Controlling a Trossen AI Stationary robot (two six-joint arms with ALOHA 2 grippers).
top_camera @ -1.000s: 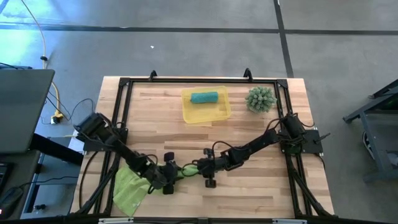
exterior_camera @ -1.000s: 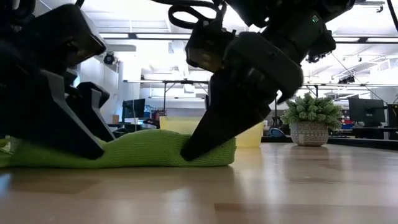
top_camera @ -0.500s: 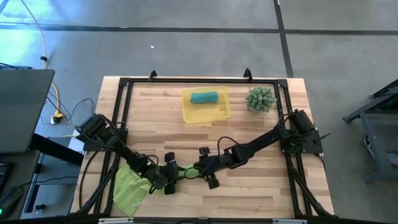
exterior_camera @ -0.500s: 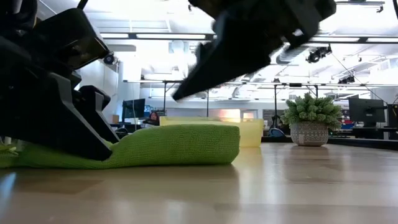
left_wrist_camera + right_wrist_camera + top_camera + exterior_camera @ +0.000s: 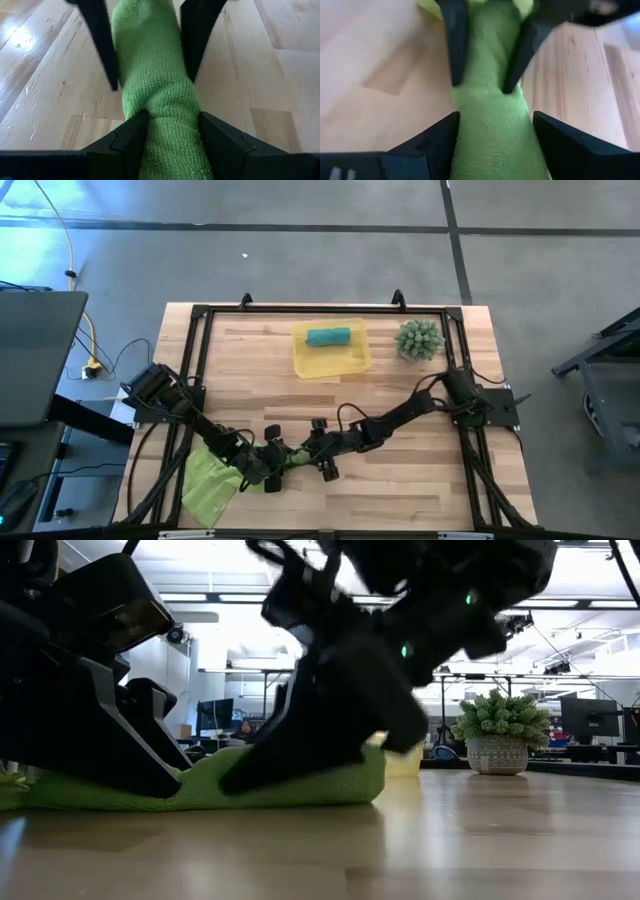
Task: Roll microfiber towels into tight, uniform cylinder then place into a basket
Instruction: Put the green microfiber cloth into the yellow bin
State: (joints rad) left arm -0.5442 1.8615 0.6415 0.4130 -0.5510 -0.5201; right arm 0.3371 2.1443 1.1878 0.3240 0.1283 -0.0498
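Observation:
A lime-green towel lies near the table's front, partly rolled into a thick roll (image 5: 293, 454). Its flat part (image 5: 208, 485) spreads toward the near left corner. My left gripper (image 5: 172, 135) is shut on the roll's left part. My right gripper (image 5: 495, 130) is open, coming from the right, and its fingers stand on either side of the roll just beyond the left fingers. A rolled teal towel (image 5: 328, 336) lies in the yellow basket (image 5: 352, 360) at the far middle. My left gripper pinches the roll (image 5: 170, 125) between its two fingers, which lie across it and slant down from the table's left; the cloth narrows where they squeeze it. The roll rests on the table. My right gripper's fingers (image 5: 442, 137) straddle the roll; whether they touch it, I cannot tell.
A spiky green plant in a pot (image 5: 419, 340) stands at the far right, beside the basket. A black frame (image 5: 200, 315) runs round the tabletop. Bare wood lies between the roll and the basket.
My right gripper has let go of the roll's right end, risen off it, and come down again a little farther toward the table's left, close to the left gripper. The roll's freed end has sprung up thicker. The left gripper has kept still.

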